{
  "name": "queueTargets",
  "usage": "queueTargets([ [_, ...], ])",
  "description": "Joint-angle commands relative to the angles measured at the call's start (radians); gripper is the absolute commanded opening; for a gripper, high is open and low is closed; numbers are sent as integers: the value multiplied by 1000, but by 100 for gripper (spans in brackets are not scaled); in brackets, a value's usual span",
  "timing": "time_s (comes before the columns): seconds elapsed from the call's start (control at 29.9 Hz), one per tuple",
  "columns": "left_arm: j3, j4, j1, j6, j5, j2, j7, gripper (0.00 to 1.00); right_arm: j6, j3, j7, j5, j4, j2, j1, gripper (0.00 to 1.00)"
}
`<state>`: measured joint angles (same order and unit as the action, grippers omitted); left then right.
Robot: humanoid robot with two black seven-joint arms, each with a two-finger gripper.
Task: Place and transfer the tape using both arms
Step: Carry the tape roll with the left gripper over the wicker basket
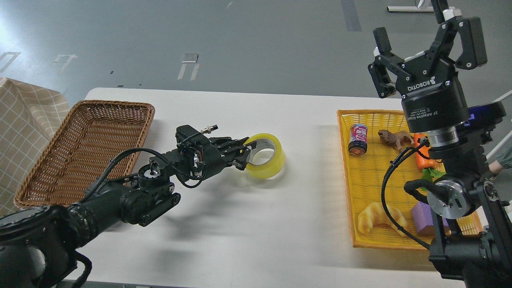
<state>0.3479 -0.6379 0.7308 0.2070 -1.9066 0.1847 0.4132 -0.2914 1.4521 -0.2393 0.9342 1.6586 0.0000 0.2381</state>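
While our left end effector (245,155) reaches across the white table (240,224), its fingers are closed on the near wall of the tape (267,157), one inside the core and one outside. The yellow roll stands on edge near the table's middle, between the brown wicker basket (86,148) and the yellow basket (362,176). Our right end effector (420,30) is raised above the yellow basket, fingers spread wide and holding nothing. That basket carries a can (358,139), a toy lion (396,138), a croissant (378,222) and a purple block (424,218).
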Motion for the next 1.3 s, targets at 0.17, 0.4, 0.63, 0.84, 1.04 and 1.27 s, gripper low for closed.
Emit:
queueTargets([
  [0.17, -1, 0, 53, -1, -2, 62, 22, 0, 0, 2, -2, 0, -2, 0, 6, 96],
  [0.4, -10, 0, 116, -9, 1, 186, 62, 0, 0, 2, -2, 0, -3, 0, 7, 96],
  [0.63, -13, -2, 156, -6, -2, 303, 64, 0, 0, -1, -3, -2, -8, 0, 9, 96],
  [0.84, -17, -66, 154, -5, -3, 429, 76, 0, 0, -4, -6, -3, -11, 0, 10, 96],
  [1.04, -17, -86, 148, -3, -3, 495, 76, 0, -3, -4, -6, -3, -22, 0, 13, 96],
  [1.27, -17, -86, 115, 2, 1, 616, 76, 1, -3, -7, -6, -3, -36, 0, 15, 96],
])
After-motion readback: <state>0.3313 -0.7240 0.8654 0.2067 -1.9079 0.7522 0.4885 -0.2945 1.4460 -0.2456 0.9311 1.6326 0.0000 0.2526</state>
